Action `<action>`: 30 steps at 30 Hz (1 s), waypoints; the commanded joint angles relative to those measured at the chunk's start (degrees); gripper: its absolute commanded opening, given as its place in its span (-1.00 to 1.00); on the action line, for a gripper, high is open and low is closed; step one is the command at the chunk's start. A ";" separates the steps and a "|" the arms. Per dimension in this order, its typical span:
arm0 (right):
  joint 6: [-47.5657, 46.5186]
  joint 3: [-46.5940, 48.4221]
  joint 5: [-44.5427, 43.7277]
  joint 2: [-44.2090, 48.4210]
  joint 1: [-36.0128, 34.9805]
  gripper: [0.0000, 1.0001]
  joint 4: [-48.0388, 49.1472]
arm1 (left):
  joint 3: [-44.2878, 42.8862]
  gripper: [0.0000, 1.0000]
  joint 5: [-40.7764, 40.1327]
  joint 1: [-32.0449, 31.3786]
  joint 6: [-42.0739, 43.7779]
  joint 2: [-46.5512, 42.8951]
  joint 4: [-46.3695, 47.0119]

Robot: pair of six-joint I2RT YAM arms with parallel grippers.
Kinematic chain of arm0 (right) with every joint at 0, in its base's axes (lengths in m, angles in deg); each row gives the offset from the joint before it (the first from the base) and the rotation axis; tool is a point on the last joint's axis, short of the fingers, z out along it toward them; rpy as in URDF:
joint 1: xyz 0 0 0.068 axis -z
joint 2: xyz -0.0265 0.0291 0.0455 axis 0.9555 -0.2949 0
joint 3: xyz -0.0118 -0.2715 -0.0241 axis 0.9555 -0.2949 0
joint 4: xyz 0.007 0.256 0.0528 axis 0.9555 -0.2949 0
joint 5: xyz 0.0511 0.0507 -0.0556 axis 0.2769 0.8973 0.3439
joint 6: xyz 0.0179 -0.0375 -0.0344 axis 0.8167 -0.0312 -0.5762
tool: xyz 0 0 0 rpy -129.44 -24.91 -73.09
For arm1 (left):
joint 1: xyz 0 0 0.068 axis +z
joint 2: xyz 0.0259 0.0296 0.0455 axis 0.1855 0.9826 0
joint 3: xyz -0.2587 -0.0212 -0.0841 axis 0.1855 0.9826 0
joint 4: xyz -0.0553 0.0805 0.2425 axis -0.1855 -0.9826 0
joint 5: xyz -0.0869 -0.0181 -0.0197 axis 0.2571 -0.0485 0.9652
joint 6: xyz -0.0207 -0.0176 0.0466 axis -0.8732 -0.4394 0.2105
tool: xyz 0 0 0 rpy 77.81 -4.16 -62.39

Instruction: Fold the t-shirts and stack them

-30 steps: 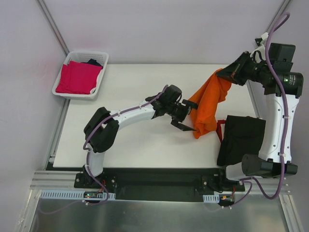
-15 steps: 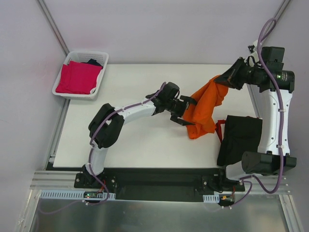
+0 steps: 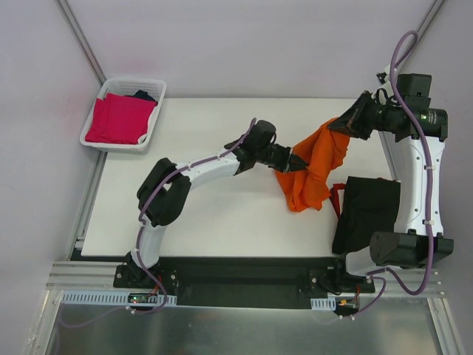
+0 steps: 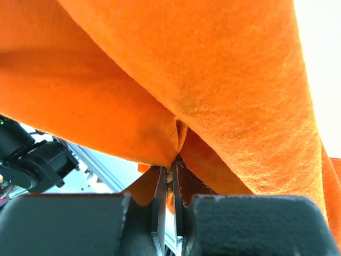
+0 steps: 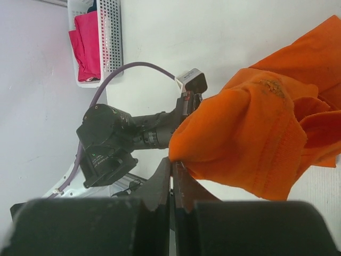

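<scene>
Left wrist view is nearly all bright orange cloth t-shirt, table mostly hidden, but it shows the left gripper pinched tight on a fold. Top view can't resolve that pinch; it shows the shirt slung between both arms over the right half of the white table. Both its own wrist view and the top view show the right gripper clamped on the shirt's edge. Near right: black folded t-shirt with red trim, partly behind the right arm. Far left: magenta-pink t-shirt in a white plastic lattice basket.
</scene>
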 commanded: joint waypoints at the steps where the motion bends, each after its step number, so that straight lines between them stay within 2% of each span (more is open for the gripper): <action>1: -1.70 -0.57 0.14 2.32 -0.23 -0.98 -0.18 | 3.08 -1.00 0.20 0.44 -21.73 -1.80 6.02; 5: -2.23 -0.83 -0.21 2.40 -0.23 -0.98 -0.70 | 8.34 -1.00 2.65 3.95 -16.65 -4.17 7.62; 6: -2.49 -1.09 -0.30 2.40 -0.23 -0.98 -0.71 | 12.19 -1.00 3.01 6.14 -15.24 -5.22 7.27; 9: -2.67 -3.38 -0.04 2.93 -0.31 -0.98 -0.62 | 19.66 -1.00 1.44 11.93 -8.92 -12.50 2.45; 11: -2.93 -6.26 -0.13 3.46 -0.40 -0.98 0.25 | 21.62 -1.00 1.25 14.67 -2.68 -14.80 -3.07; 13: -3.11 -8.47 -0.56 4.25 -0.75 -0.98 0.87 | 23.91 -1.00 1.60 18.27 2.14 -16.99 -4.68; 18: -4.43 -16.11 -2.32 5.21 -2.16 -0.98 1.93 | 27.08 -1.00 3.36 22.76 8.23 -18.94 -8.63; 20: -4.61 -17.70 -3.02 5.92 -2.42 -0.98 2.54 | 25.77 -1.00 3.27 23.73 12.18 -19.12 -10.74; 23: -4.87 -19.46 -3.38 6.18 -2.77 -0.98 3.42 | 17.18 -1.00 1.18 24.26 21.31 -17.45 -19.17; 25: -5.05 -20.08 -3.47 6.18 -2.95 -0.98 4.12 | 7.95 -1.00 -0.50 24.18 28.84 -15.61 -23.64; 30: -4.78 -22.28 -2.06 5.92 -3.65 -0.98 6.94 | -6.83 -1.00 -4.10 24.18 39.50 -14.20 -25.78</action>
